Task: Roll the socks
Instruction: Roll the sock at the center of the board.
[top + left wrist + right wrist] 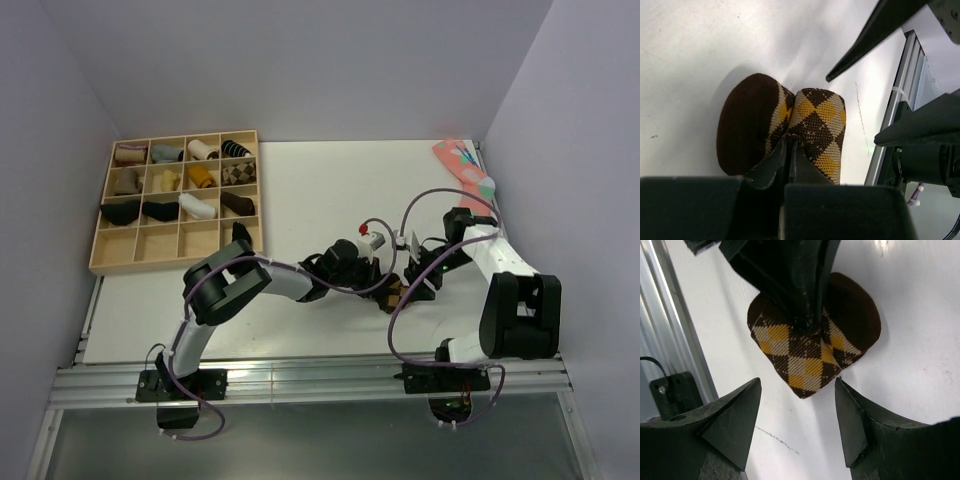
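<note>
The socks [810, 125] lie bunched in a dark brown and orange-tan argyle bundle on the white table near its front edge, small in the top view [393, 297]. My left gripper [788, 142] is shut on the socks, its tips pinching the fold between the two lobes. In the right wrist view the socks [805, 360] lie just beyond my right gripper [797, 390], which stands open with nothing between its fingers. The left gripper [807, 325] comes down onto the bundle from the far side. The two grippers meet over the socks in the top view, left [383, 290] and right [412, 284].
A wooden compartment tray [170, 263] holding several rolled socks sits at the back left. A pink sock with teal patches [462, 165] lies at the back right corner. The metal rail [300, 375] of the table's front edge runs close to the bundle.
</note>
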Available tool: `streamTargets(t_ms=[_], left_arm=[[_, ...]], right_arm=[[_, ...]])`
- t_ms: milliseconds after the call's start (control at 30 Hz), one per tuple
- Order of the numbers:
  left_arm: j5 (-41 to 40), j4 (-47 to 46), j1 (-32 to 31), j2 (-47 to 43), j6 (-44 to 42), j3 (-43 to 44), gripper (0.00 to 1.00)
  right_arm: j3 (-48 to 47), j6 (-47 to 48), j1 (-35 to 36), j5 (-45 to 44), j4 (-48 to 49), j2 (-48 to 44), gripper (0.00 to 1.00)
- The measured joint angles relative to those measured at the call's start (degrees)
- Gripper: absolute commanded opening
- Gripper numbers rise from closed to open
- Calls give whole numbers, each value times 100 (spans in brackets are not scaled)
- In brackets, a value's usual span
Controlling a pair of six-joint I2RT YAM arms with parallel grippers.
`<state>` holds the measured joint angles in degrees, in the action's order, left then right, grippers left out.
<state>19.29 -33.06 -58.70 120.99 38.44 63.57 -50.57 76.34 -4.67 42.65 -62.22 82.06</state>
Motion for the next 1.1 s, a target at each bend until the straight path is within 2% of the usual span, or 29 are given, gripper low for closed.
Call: streamTargets(t_ms=[333, 500, 867, 1100], left_arm=[[234, 614, 94, 289, -15, 553, 0], [376, 704, 168, 348, -13, 632, 0], [573, 767, 232, 400, -9, 693, 0], [793, 767, 310, 437, 0, 708, 0]], right_arm=[[894, 105, 280, -560, 1132, -584, 68], [1047, 142, 461, -748, 1453, -673, 68], [1128, 199, 686, -1012, 1683, -664, 70], [1244, 210, 1047, -1325, 1858, -658, 67]])
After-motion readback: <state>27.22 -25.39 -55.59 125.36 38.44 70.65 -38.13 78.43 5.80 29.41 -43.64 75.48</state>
